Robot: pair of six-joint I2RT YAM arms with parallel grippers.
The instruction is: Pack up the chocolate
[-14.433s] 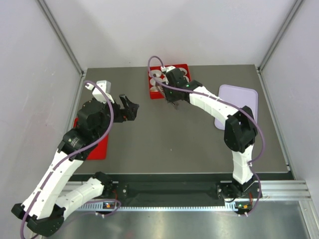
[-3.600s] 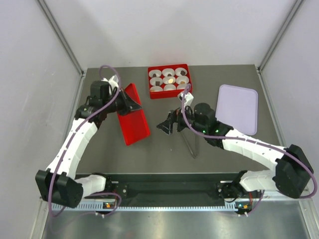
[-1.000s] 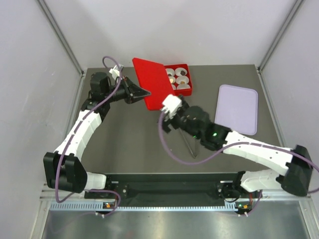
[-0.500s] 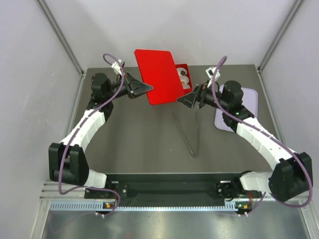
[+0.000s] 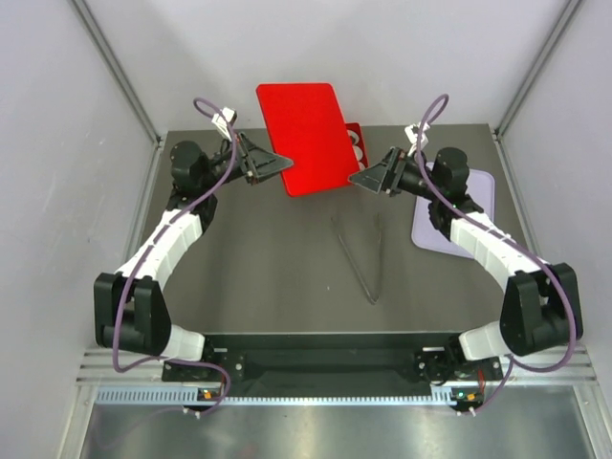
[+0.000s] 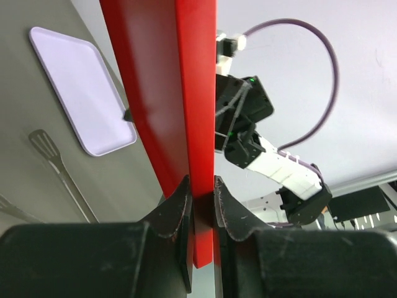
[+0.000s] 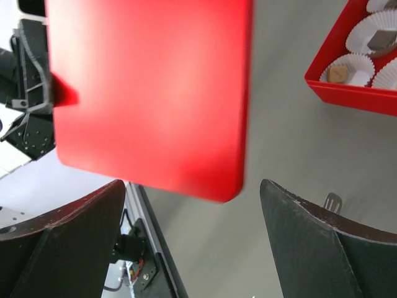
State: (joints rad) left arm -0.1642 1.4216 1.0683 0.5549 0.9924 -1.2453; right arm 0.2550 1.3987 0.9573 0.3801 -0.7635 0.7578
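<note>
Grey table [image 5: 268, 258]: red box [image 7: 347, 96] at far edge, lavender tray [image 5: 483, 191] right, tongs [image 5: 371, 295] centre.

The red lid [image 5: 304, 134] is smooth, faintly glossy plastic; the left gripper [image 6: 200, 184] is scuffed matt black. The tabletop [image 5: 239, 277] is matt grey, the tongs [image 5: 370, 290] at six o'clock thin bare metal.

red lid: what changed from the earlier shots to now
The left gripper took the red lid off the left of the table and raised it over the red box. The right gripper left the box, swung away and back, and now faces the lid's edge, open. Box and lavender tray stayed put.
</note>
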